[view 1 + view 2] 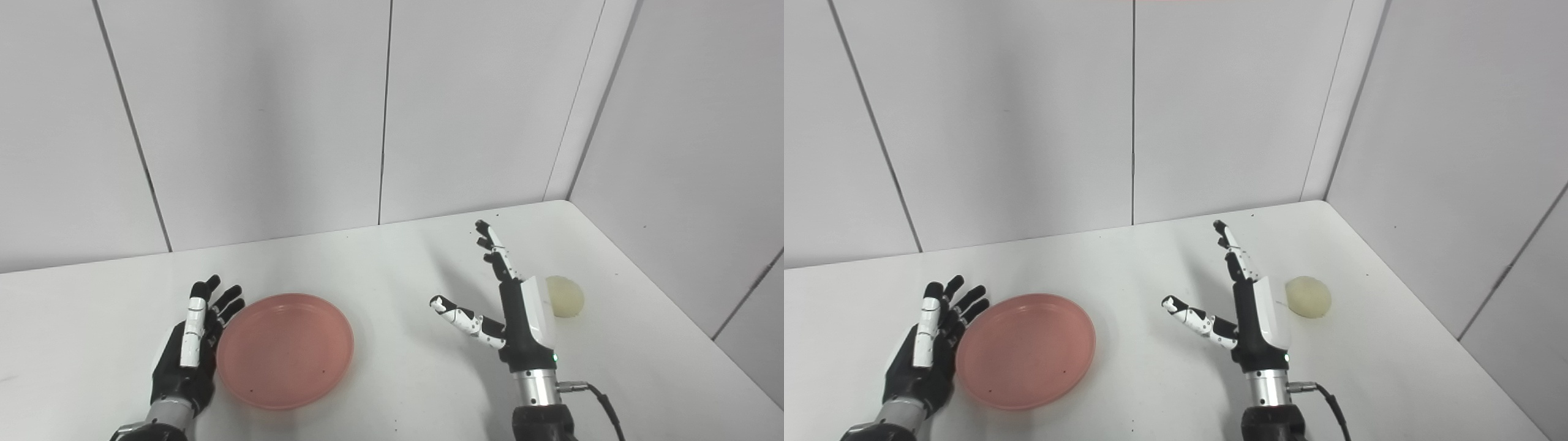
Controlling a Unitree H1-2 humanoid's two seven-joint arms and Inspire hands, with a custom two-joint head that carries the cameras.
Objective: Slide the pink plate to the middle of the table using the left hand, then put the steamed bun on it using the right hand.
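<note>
1. At the near left of the white table (392, 257), my left hand (191, 349) stands on its edge with the fingers spread and pointing away from me, holding nothing.
2. Just to its right lies the pink plate (285, 349), flat on the table and empty; my left fingers (228, 301) sit right against its left rim, though I cannot tell whether they actually touch it.
3. Right of the plate there is a stretch of bare tabletop, and the plate is left of the table's middle.
4. Further right, my right hand (511, 306) is upright on its edge, fingers spread and reaching toward the far wall, thumb stuck out to the left, gripping nothing.
5. Just beyond that hand, on its right side, rests the steamed bun (1308, 296), a pale round dome on the table, close to the back of my hand but apart from it.
6. Behind everything, grey wall panels (257, 110) close off the far and right sides.
</note>
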